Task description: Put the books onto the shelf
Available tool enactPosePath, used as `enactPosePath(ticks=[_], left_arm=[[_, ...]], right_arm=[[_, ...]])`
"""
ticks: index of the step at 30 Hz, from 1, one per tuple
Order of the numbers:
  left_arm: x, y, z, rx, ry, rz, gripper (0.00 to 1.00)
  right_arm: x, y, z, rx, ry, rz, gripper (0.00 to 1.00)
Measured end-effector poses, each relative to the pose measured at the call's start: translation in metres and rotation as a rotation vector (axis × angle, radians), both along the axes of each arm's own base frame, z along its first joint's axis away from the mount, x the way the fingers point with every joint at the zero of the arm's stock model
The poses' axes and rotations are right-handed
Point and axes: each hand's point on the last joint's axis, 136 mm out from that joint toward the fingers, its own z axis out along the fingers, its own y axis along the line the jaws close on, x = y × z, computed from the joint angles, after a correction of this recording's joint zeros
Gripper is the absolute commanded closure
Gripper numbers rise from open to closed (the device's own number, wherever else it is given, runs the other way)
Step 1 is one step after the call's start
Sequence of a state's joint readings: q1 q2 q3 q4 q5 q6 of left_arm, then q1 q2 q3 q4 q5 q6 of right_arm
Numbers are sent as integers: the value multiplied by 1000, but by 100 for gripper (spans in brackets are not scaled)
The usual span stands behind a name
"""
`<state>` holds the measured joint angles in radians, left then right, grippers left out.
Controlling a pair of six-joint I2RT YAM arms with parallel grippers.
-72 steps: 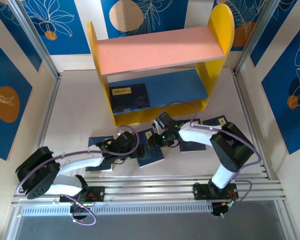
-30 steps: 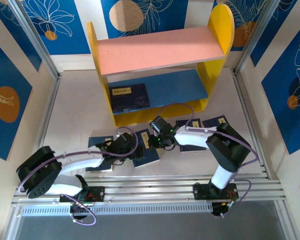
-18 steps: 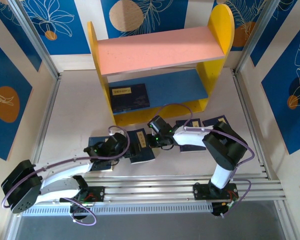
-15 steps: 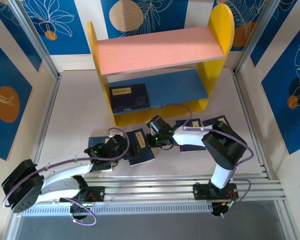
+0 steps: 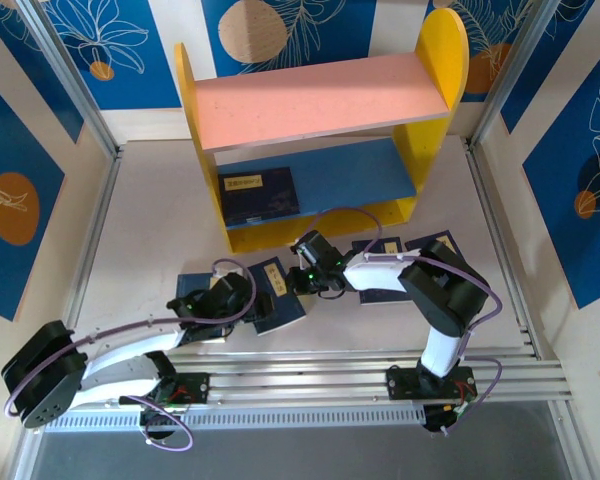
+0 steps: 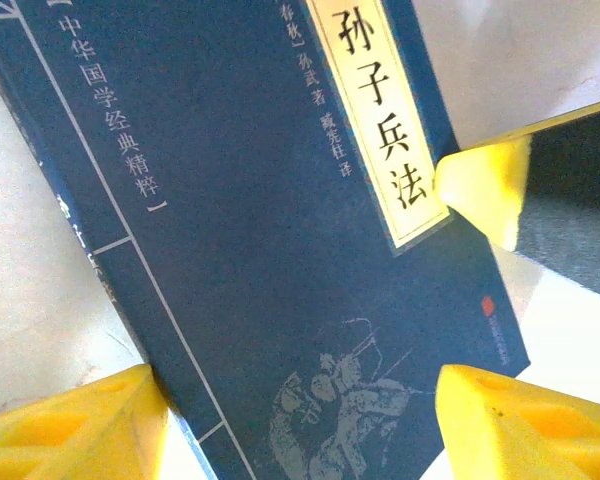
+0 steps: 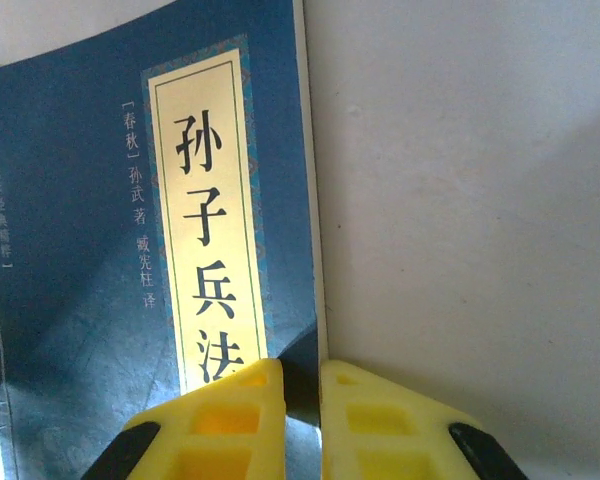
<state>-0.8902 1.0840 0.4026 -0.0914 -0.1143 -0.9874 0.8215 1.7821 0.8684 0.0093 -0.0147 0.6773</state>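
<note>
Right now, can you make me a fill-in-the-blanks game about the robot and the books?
1. The shelf has a ___ top board.
2. One shelved book lies on its ___ lower board.
3. The left gripper hangs ___ over the table book.
4. The right gripper is ___ on that book's edge.
Missing words: pink; blue; open; shut.
</note>
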Motion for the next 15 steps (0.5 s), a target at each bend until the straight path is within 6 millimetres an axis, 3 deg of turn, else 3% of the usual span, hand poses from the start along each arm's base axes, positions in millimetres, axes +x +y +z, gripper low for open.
enactPosePath(ticks=[10, 15], left_arm=[[13, 0, 46, -122, -149, 46, 33], [19, -11, 72, -225, -209, 45, 34]], right_arm=[[1, 10, 0, 49, 10, 8, 88], [-12, 37, 3, 133, 31, 76, 88]])
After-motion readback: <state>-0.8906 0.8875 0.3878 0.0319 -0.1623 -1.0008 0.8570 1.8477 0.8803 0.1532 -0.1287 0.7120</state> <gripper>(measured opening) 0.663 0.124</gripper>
